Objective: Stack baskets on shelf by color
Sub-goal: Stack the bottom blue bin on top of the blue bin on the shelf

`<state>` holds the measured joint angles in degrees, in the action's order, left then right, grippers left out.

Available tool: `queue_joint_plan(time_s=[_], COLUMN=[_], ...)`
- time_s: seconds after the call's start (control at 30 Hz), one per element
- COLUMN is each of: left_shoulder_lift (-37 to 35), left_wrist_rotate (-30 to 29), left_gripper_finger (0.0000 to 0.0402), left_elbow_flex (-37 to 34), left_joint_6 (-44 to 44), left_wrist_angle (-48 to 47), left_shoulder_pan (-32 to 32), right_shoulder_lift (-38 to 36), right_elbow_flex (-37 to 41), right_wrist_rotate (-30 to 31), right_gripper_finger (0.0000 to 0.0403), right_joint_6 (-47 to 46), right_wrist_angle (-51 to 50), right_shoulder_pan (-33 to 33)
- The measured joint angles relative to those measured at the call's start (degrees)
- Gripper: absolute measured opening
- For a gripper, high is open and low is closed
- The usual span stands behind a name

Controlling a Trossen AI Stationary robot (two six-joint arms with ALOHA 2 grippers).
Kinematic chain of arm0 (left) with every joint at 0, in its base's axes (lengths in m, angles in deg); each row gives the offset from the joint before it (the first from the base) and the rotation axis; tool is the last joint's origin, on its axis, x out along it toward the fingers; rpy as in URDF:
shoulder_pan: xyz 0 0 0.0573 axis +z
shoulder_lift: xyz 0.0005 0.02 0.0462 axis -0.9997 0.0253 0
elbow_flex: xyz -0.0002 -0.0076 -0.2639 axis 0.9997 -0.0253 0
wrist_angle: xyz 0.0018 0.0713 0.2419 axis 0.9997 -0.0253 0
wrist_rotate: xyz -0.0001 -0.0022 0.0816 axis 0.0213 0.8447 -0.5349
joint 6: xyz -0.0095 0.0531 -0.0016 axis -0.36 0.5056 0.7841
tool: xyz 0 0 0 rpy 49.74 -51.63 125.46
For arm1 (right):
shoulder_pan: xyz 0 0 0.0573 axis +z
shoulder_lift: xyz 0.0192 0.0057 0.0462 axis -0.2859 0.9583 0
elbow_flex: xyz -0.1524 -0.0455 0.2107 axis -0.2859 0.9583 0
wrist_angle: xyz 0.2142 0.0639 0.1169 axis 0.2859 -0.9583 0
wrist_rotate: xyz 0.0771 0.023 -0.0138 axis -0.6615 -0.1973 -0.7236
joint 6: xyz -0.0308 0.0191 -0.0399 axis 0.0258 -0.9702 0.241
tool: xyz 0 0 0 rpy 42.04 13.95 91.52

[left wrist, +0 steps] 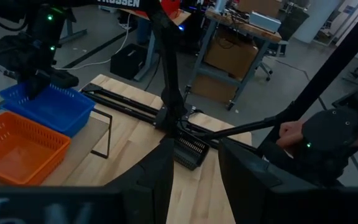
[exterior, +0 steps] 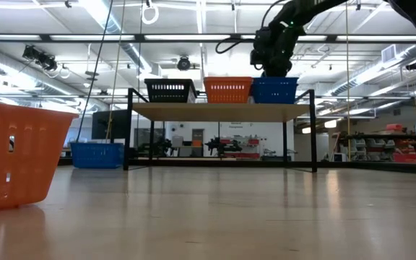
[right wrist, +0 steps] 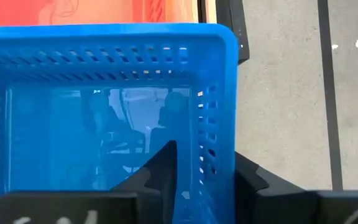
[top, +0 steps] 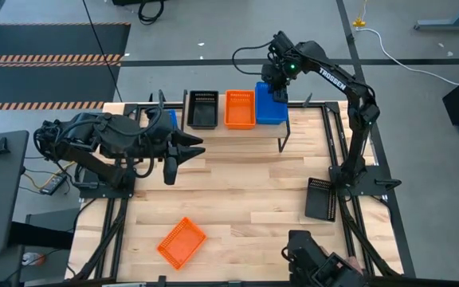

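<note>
The shelf stands at the table's far edge. On it sit a black basket, an orange basket and a blue basket in a row, all on their bottoms. My right gripper is open above the blue basket's far right corner. One finger is inside its far wall and one outside, with a gap showing. My left gripper hangs open over the table's left part, touching nothing.
On the table lie an orange basket near the near edge, a black basket by the right edge and a blue basket beside the shelf's left legs. A dark device and a hand are at the near right corner.
</note>
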<state>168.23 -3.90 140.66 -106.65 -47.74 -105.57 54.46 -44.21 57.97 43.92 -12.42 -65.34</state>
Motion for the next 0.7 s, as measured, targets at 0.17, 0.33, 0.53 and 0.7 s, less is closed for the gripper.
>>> queue_joint_plan(time_s=[0.17, 0.33, 0.53, 0.7], left_shoulder_lift=[0.0, 0.0, 0.0, 0.0], left_wrist_rotate=[0.0, 0.0, 0.0, 0.0], left_gripper_finger=[0.0133, 0.0133, 0.0133, 0.0133], left_elbow_flex=[0.0, 0.0, 0.0, 0.0], left_joint_6=[0.0, 0.1, 0.1, 0.1], left_wrist_angle=[-0.6, -1.5, -1.5, -1.5], left_shoulder_pan=[0.0, 0.0, 0.0, 0.0], right_shoulder_lift=[0.0, 0.0, 0.0, -1.2], right_elbow_flex=[0.0, 0.0, 0.0, 0.0], right_wrist_rotate=[0.0, -0.4, -0.5, -0.4], right_gripper_finger=[0.013, 0.0156, 0.0193, 0.0232], right_joint_6=[0.0, -0.1, -0.2, -0.6], right_wrist_angle=[-1.4, -2.9, -4.5, -6.1], right_shoulder_pan=[0.0, 0.0, 0.3, 1.5])
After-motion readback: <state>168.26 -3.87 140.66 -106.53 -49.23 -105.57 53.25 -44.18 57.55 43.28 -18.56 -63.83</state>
